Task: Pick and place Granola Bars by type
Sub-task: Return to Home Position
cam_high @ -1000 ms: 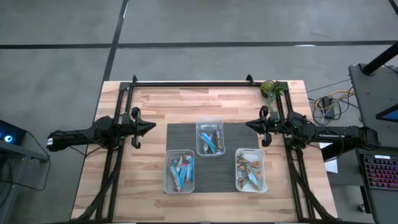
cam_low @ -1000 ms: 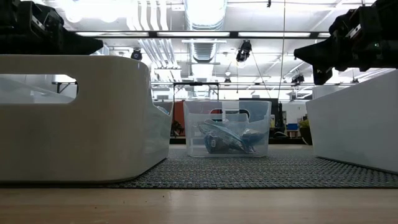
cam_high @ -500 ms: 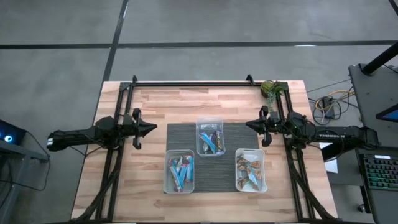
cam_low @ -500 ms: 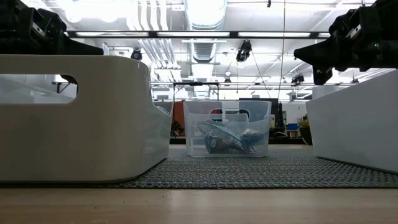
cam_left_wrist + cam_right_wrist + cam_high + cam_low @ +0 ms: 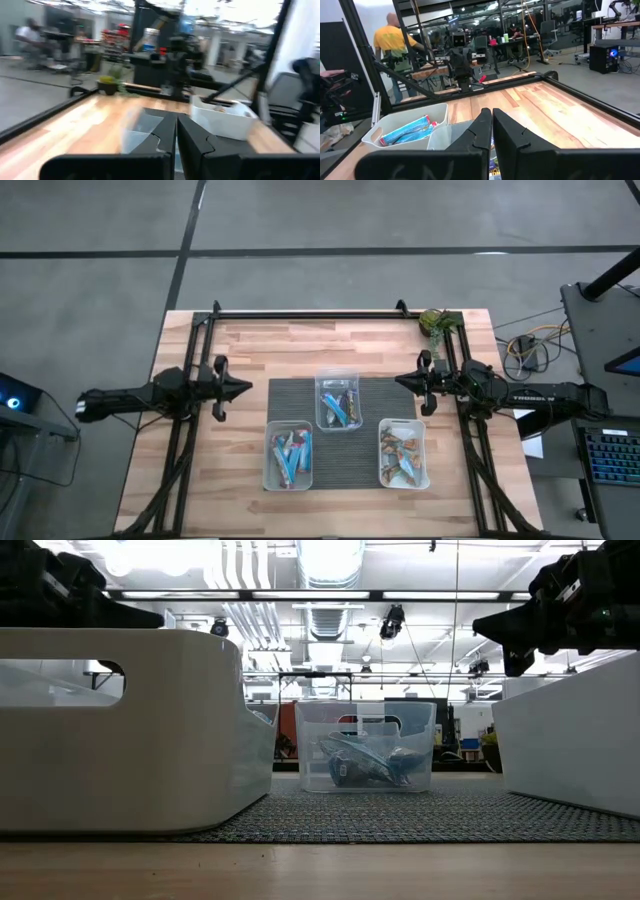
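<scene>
Three bins stand on one dark mat (image 5: 375,402) on the wooden bench (image 5: 300,350); all the Granola Bars (image 5: 291,456) lie inside bins. Nearest the front edge are two white bins, side by side but apart; the left white bin (image 5: 266,470) holds a heap of blue and red bars; the right white bin (image 5: 381,468) holds orange-tan bars (image 5: 403,461); the heaps overlap too much to count. Behind and between them, the one clear bin (image 5: 338,377) holds blue bars (image 5: 338,410) with a few darker ones. Farther back, the two arms lie level on either side; the left hand (image 5: 244,386) points inward just beside the mat's left edge; the right hand (image 5: 400,381) points inward at its right edge. One small green plant (image 5: 433,323) sits at the far right corner.

The low view shows only the clear bin's contents, since the white walls hide the other two heaps; the high view shows all three. Only the wrist views show the fingers plainly; each hand's pair is pressed together, clenched on nothing. Each wrist view also catches one person in the room beyond; a person in a yellow top (image 5: 395,40) in the right one; a seated person (image 5: 30,35), blurred, in the left one.
</scene>
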`<state>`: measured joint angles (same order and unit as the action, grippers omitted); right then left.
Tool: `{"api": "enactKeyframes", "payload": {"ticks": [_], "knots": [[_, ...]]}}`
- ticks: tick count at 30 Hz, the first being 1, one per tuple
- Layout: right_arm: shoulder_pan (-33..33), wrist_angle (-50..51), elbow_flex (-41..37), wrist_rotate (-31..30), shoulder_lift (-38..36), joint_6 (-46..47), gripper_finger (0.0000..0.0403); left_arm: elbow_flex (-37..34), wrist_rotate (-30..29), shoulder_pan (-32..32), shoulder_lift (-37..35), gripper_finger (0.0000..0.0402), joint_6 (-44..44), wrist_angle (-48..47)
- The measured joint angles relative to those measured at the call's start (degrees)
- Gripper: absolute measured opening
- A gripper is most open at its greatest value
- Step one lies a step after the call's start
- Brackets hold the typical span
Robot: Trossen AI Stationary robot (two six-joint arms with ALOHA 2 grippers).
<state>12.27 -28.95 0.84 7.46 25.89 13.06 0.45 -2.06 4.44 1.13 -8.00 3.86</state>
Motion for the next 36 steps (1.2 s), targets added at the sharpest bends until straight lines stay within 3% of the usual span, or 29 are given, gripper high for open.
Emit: {"api": "enactKeyframes", "payload": {"ticks": [7, 36], "knots": [[0.0, 0.0, 0.0, -0.02, 0.0, 0.0, 0.0009, -0.02, 7.07, -1.54, -0.02, 0.0, -0.03, -1.91], [0.01, 0.03, 0.0, -0.04, 0.01, 0.0, 0.0009, -0.07, 6.68, -1.61, 0.81, 0.0, -4.69, -2.27]]}}
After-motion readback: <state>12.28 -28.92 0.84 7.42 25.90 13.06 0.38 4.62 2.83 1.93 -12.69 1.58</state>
